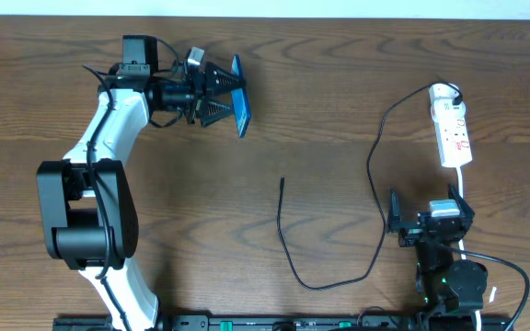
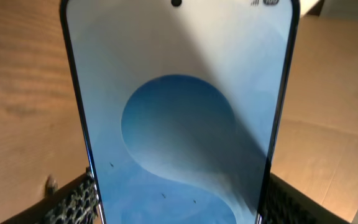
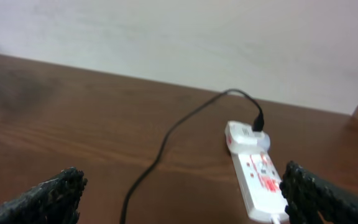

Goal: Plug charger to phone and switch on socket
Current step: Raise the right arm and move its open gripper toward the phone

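Note:
My left gripper [image 1: 226, 96] is shut on the phone [image 1: 240, 103], holding it on edge above the table at the back left. In the left wrist view the blue screen of the phone [image 2: 179, 112] fills the frame, with my fingers [image 2: 73, 202] clamped on its two long sides. The charger [image 1: 288, 248], a thin black cable, loops across the table; its free tip [image 1: 282, 182] lies mid-table and its other end is plugged into the socket [image 1: 453, 129] at the back right. My right gripper [image 1: 431, 215] stands open just in front of the socket [image 3: 260, 177], empty, with the charger [image 3: 166, 140] running past its fingers [image 3: 319, 196].
The socket's white cord [image 1: 460, 195] runs toward the front past the right gripper. A pale wall [image 3: 179, 43] rises behind the table's far edge. Bare wooden tabletop [image 1: 339, 83] lies between the two arms.

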Robot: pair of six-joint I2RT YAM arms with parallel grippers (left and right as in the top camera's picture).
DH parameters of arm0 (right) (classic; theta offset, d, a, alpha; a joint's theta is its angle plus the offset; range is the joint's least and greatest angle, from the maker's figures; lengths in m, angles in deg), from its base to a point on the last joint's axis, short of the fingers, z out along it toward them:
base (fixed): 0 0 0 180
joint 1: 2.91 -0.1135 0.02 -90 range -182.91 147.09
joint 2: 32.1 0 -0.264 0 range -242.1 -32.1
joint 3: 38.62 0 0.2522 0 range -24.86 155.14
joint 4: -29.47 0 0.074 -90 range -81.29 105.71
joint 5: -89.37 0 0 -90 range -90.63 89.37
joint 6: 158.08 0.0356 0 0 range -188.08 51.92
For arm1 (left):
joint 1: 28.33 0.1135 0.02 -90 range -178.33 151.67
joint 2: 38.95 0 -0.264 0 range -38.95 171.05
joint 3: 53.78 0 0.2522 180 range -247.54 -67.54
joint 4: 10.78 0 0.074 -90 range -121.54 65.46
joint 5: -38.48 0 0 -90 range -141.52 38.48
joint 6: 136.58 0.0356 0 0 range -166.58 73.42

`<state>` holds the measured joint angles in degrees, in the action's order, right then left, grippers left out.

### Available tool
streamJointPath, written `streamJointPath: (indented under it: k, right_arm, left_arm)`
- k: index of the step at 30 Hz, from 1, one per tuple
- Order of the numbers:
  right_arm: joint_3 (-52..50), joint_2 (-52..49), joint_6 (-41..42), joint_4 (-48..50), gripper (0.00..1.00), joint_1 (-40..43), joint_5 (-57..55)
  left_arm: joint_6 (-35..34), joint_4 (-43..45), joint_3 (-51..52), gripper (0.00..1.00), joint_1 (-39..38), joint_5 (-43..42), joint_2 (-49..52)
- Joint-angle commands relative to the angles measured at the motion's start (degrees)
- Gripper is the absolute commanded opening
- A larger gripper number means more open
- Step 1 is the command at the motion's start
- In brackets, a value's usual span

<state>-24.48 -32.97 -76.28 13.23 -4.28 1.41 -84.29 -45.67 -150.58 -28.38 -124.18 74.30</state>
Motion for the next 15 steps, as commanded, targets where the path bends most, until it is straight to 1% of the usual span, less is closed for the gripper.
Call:
streamJointPath:
  k: [1, 4, 5, 7, 11, 15]
  right_arm:
    - [-0.07, 0.22, 1.22, 1.49, 0.99, 0.2, 3.34]
    - [-0.07, 0.22, 10.16, 2.93, 0.99, 0.2, 3.5]
    - [-0.07, 0.22, 14.53, 2.93, 0.99, 0.2, 3.52]
    - [-0.04, 0.22, 18.82, 2.95, 0.99, 0.2, 4.55]
    - [1.7, 0.2, 19.54, 2.84, 0.99, 0.2, 10.25]
    - [8.24, -2.93, 19.5, -0.72, 0.99, 0.2, 17.99]
  left_arm:
    - [-9.18, 5.14, -0.66, 0.07, 0.07, -1.16, -1.53]
    - [-14.93, 11.65, -0.66, 0.07, -0.02, -0.61, -1.53]
    - [-17.31, 14.27, -0.66, 0.07, -0.2, 0.22, -1.53]
    - [-19.56, 16.72, -0.66, 0.07, -0.61, 1.16, -1.53]
    - [-22.86, 19.89, -0.66, 0.07, -2.01, 3.39, -1.53]
    - [-25.92, 20.61, -0.66, 0.07, -3.91, 7.06, -1.53]
